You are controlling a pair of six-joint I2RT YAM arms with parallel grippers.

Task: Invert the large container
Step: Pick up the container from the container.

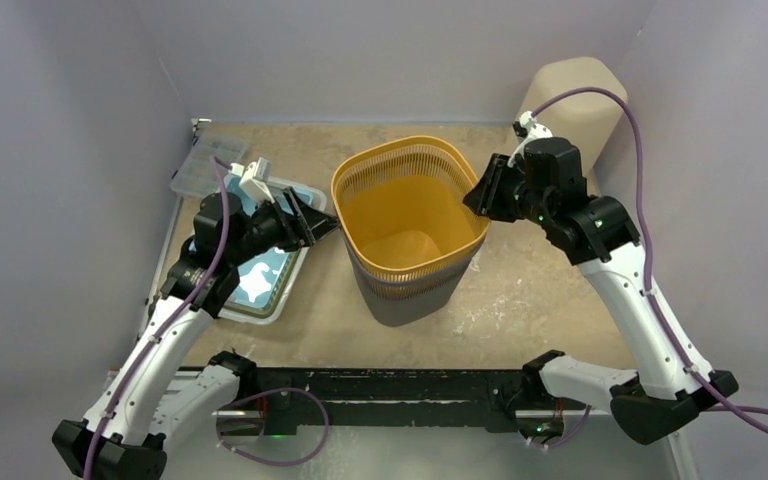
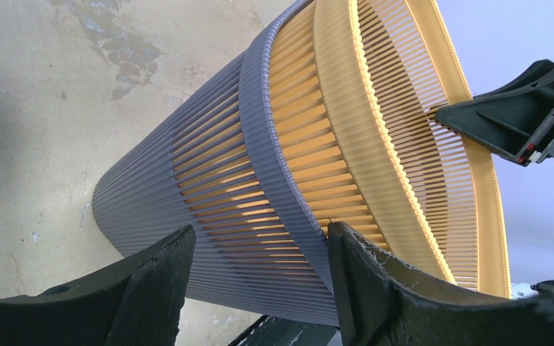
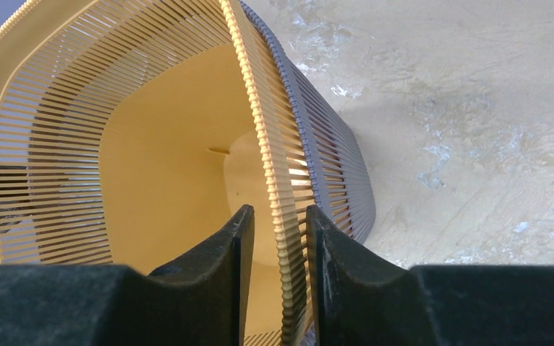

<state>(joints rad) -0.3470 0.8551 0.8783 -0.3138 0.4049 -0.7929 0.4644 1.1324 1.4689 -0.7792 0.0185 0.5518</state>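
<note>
— Far left?
— Tray (image 1: 260,314) under the left arm. Left gripper (image 1: 322,222) spread wide, just beside the left wall of the yellow slatted basket (image 1: 400,152).
— And the basket?
— Upright, mid table (image 1: 540,300), mouth up, nested in a grey slatted basket (image 1: 410,305).
— Right?
— Right gripper (image 1: 475,200) astride the right rim, one finger inside, one outside, slightly parted, not pinching. Beige bin (image 1: 570,95) in the far corner.

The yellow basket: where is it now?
In the top view the yellow basket stands centrally on the table, inside a grey basket, right of the blue tray.
</note>
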